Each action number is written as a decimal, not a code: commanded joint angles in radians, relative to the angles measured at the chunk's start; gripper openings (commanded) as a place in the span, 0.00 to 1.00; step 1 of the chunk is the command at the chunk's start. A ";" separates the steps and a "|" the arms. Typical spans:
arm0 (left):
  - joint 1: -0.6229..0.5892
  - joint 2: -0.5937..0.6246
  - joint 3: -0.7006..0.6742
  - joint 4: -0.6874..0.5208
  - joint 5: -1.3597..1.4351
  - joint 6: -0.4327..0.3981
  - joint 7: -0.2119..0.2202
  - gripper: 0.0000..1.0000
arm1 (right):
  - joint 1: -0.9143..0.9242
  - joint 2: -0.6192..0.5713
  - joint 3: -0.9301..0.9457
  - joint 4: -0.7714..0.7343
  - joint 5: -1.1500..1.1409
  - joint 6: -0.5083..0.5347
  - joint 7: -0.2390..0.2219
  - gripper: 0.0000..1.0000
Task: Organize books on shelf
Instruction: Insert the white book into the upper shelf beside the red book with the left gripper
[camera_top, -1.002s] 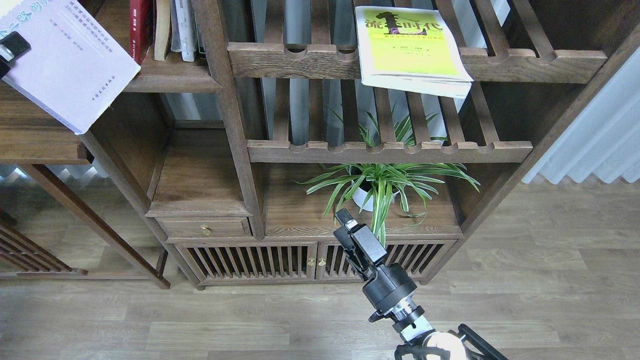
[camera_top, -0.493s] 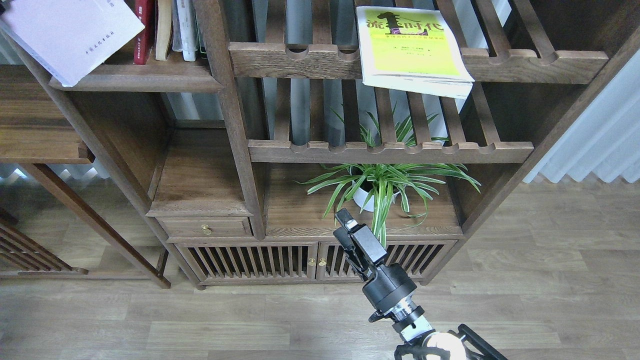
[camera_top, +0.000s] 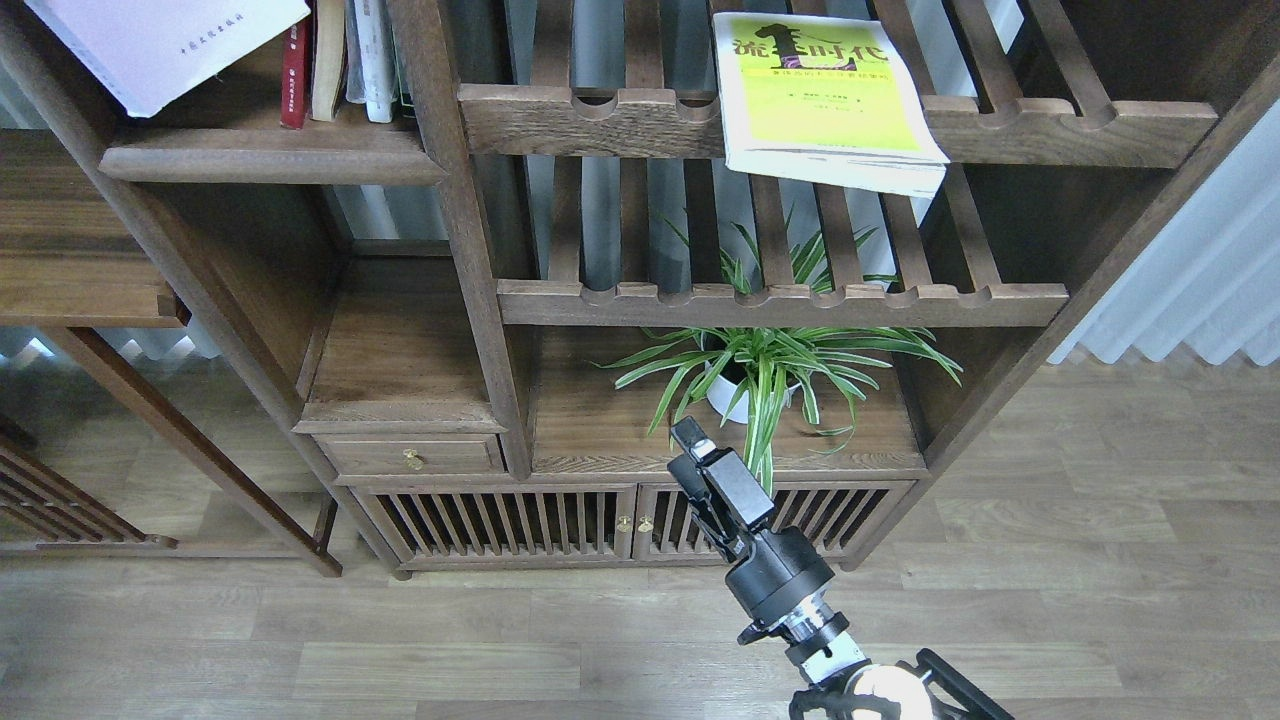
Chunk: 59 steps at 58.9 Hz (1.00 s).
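The lavender-white book (camera_top: 165, 45) hangs tilted over the shelf (camera_top: 270, 160); stand it beside the dark red book (camera_top: 293, 75). Right end effector (camera_top: 690, 445): cannot tell whether spread.

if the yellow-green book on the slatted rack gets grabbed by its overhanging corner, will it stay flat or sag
The yellow-green book looks like a thin paperback, so it would probably bend if held by one corner. It lies across open slats of the slatted rack with its front edge past the rail, so a push could likely tip it off. Its cover looks smooth, perhaps slippery.
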 joint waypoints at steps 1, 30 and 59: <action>-0.035 -0.052 0.002 0.029 0.046 0.000 0.000 0.02 | 0.000 0.000 0.001 0.000 0.000 0.000 0.000 0.98; -0.094 -0.015 0.025 0.045 0.129 0.000 0.003 0.02 | -0.002 0.000 0.001 0.003 0.000 0.000 0.000 0.98; 0.067 0.247 0.028 -0.136 -0.212 0.000 0.014 0.02 | 0.000 0.000 0.001 0.002 0.000 0.000 0.000 0.98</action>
